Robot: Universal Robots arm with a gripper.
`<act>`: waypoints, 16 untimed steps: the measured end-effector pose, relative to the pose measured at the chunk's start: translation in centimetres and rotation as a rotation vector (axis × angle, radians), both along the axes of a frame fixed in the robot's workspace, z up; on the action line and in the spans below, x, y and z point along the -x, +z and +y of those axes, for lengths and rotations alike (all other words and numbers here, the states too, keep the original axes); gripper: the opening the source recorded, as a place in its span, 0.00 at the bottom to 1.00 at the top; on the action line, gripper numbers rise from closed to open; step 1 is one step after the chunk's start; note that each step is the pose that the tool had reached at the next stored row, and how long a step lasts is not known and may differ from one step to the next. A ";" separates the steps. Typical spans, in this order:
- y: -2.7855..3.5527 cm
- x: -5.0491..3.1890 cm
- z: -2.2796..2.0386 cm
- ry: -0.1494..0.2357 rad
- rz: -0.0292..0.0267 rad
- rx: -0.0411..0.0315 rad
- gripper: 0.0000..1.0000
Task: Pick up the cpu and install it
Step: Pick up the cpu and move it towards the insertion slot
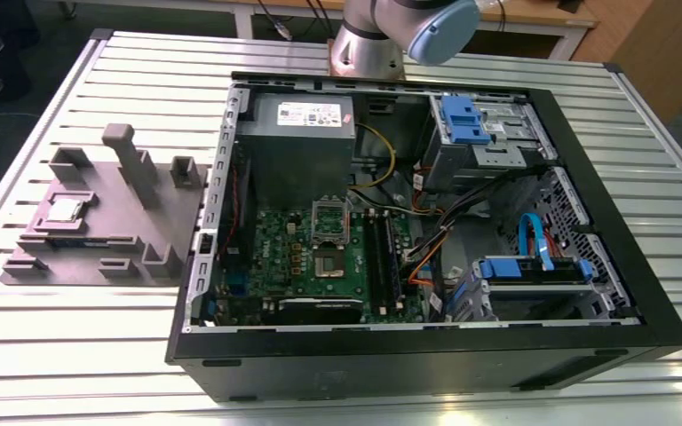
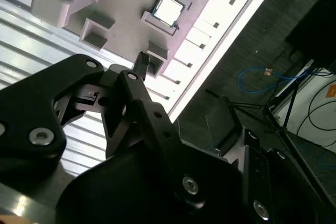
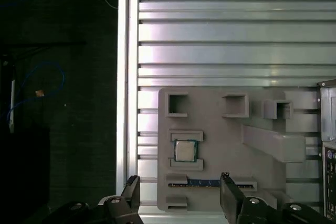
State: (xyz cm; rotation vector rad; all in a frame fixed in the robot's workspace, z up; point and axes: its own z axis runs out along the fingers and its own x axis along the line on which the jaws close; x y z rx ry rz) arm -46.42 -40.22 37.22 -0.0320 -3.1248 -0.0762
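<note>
The gripper (image 3: 179,179) hangs empty, fingers (image 3: 229,195) spread wide, with the cpu (image 3: 185,151) lying untouched in a shallow pocket of the grey tray (image 3: 220,140), ahead of the fingertips and roughly centred between them. Thin, flat and square under a slick metal lid, hemmed by matte plastic ledges, it could slip or tilt if the fingers close off-centre or catch a ledge.
</note>
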 end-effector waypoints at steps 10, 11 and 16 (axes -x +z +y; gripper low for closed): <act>-1.26 -0.15 -0.13 -0.008 -0.0001 -0.0038 0.71; -1.37 -0.15 -0.14 -0.008 -0.0001 -0.0042 0.71; -1.68 -0.16 -0.16 -0.008 0.0000 -0.0043 0.71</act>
